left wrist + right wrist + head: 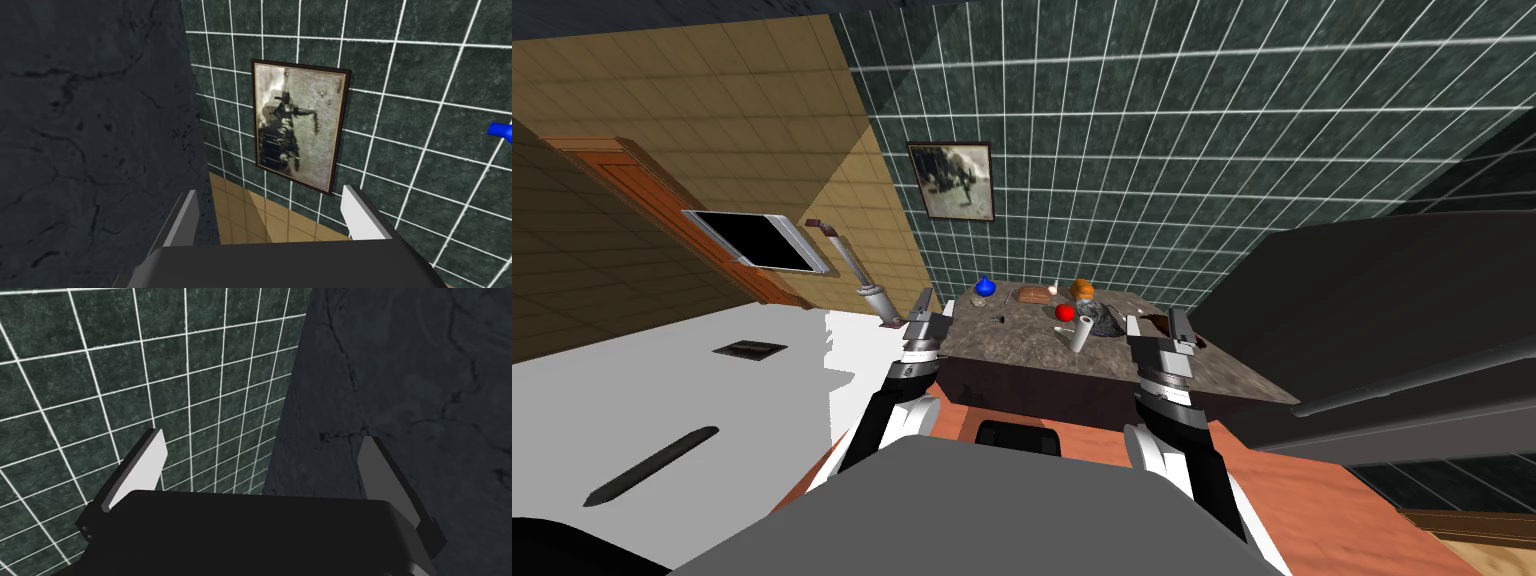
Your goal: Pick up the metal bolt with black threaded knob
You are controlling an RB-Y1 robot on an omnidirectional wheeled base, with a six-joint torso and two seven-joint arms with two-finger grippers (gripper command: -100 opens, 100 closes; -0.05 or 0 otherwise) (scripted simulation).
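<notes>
A tiny dark bolt [1001,319] lies on the mottled stone tabletop [1022,348], in its left half; its shape is too small to make out. My left gripper [924,305] is raised at the table's left edge, a short way left of the bolt, and in the left wrist view its fingers [362,215] stand open and empty. My right gripper [1179,328] hovers over the table's right side, well away from the bolt. The right wrist view shows that gripper [265,465] open, with nothing between its fingers.
Further back on the table are a blue vase [986,287], a brown block [1031,294], an orange ball [1083,289], a red ball [1065,312], a white cylinder [1084,333] and a grey lump [1109,321]. A large dark unit [1392,300] stands close on the right.
</notes>
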